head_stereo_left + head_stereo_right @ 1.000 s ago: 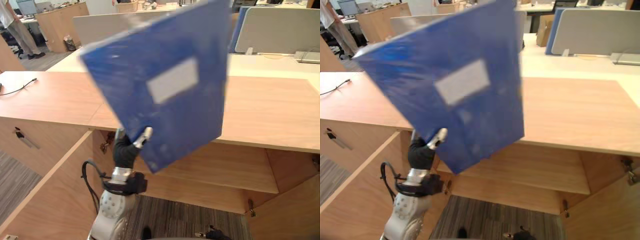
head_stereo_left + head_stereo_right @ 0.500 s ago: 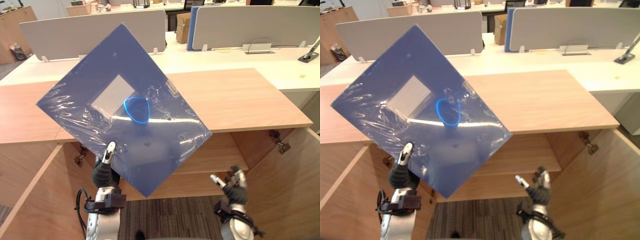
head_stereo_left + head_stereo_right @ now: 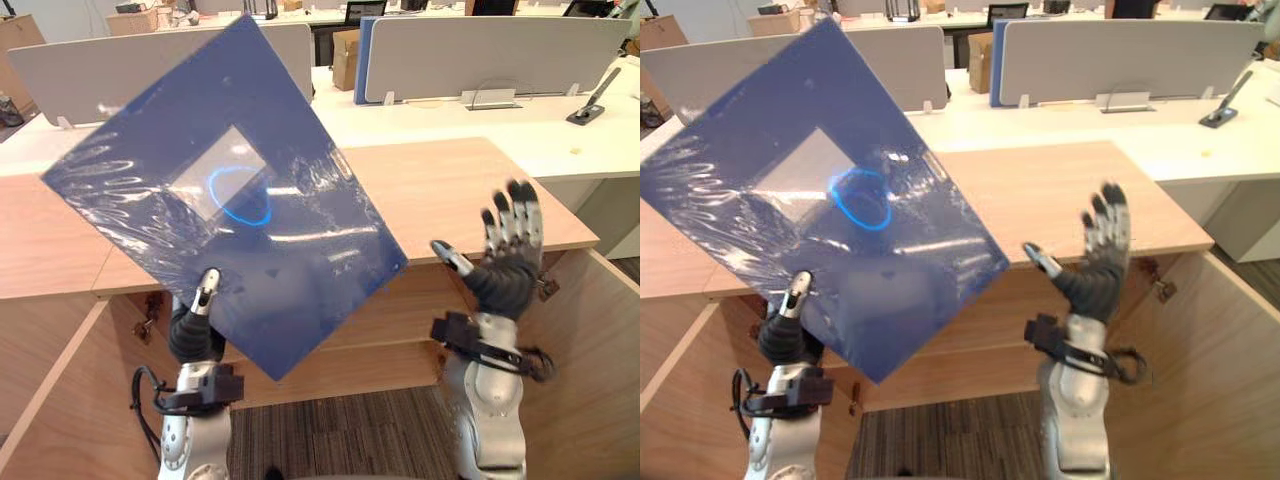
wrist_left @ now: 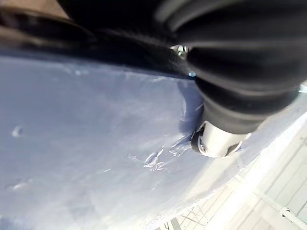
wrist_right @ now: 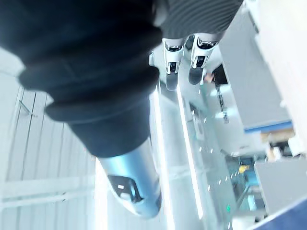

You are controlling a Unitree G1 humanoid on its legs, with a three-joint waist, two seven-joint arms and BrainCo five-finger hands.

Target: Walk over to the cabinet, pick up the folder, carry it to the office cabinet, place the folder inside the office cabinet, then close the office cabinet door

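A large blue folder (image 3: 250,215) with a white label stands tilted in the air in front of the cabinet, one corner pointing down. My left hand (image 3: 195,328) is shut on its lower edge, and in the left wrist view the thumb (image 4: 216,141) presses on the folder's glossy face (image 4: 91,143). My right hand (image 3: 505,268) is raised to the folder's right, apart from it, open with fingers spread and holding nothing; in the right wrist view its fingers (image 5: 171,62) show straight. The wooden office cabinet (image 3: 470,185) stands before me with both doors swung open and a shelf (image 3: 420,312) inside.
The cabinet's right door (image 3: 595,370) and left door (image 3: 55,400) jut toward me on either side. Behind the cabinet run white desks with grey divider screens (image 3: 480,55), a cardboard box (image 3: 345,60) and a desk lamp (image 3: 590,100). Striped carpet (image 3: 340,435) lies below.
The camera has turned to face the cabinet. My right hand has risen from low by the shelf to chest height with fingers spread. The folder stays in my left hand, at about the same height.
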